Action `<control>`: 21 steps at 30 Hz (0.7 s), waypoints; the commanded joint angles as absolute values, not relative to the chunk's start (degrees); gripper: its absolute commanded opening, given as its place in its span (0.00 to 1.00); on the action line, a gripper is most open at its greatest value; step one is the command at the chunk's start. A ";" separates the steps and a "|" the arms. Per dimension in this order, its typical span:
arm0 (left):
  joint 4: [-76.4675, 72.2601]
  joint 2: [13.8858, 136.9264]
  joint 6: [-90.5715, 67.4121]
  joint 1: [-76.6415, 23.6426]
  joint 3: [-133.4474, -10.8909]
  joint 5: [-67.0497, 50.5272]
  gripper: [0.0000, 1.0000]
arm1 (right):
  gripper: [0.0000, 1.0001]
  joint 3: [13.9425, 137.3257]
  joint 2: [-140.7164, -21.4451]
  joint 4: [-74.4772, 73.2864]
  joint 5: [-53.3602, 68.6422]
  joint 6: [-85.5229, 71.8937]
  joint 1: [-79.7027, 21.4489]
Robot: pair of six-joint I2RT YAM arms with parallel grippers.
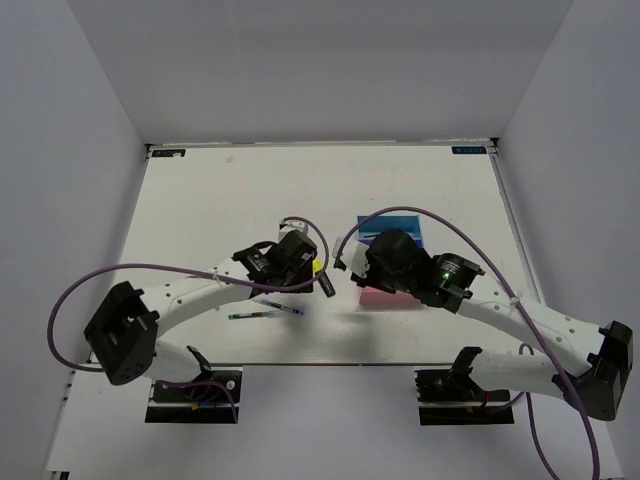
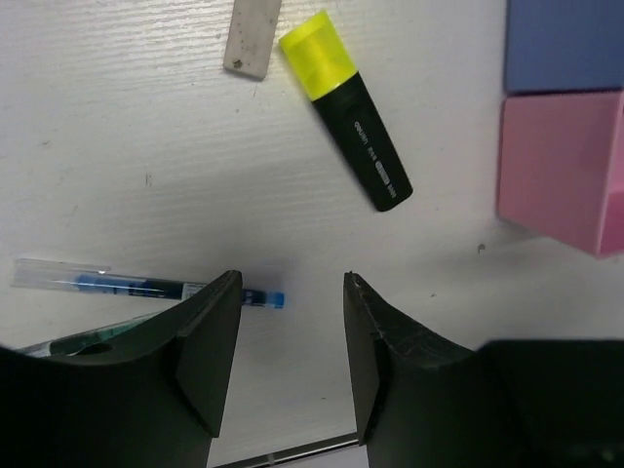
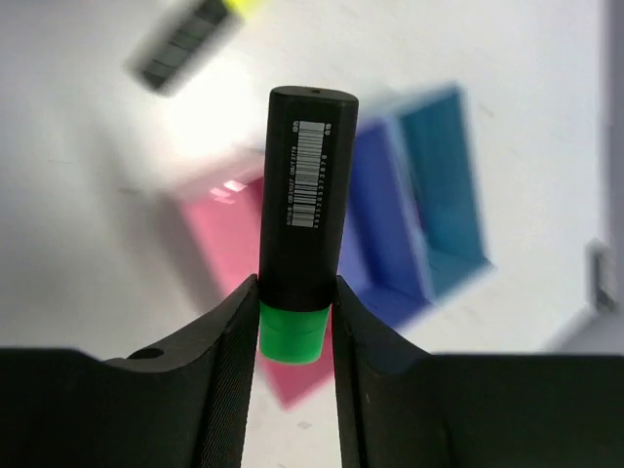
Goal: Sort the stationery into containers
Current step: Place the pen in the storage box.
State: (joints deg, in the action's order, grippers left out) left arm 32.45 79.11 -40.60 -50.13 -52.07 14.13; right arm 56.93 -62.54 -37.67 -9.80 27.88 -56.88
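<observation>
Right pincer (image 3: 292,297) clamped on green-capped highlighter (image 3: 302,175), left pincer (image 2: 290,292) agape, empty

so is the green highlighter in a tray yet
Out. The right pincer grips the green highlighter by its cap end, held over the pink tray.

highlighter (image 2: 356,127) lies between eraser (image 2: 252,39) and trays (image 2: 556,166); pens (image 2: 127,285) lie before it.
</observation>
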 commanded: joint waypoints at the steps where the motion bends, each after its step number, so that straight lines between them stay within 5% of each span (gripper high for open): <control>1: 32.43 82.68 -46.84 -50.36 -57.46 15.12 0.56 | 0.00 52.49 -62.40 -28.88 -32.94 37.07 -54.76; 10: 33.22 85.26 -49.66 -50.36 -60.13 14.24 0.56 | 0.00 52.90 -68.28 -15.83 -22.77 55.81 -41.32; 21: 33.66 81.83 -48.87 -50.01 -55.64 14.50 0.56 | 0.00 57.92 -79.01 -16.61 -6.07 65.47 -31.38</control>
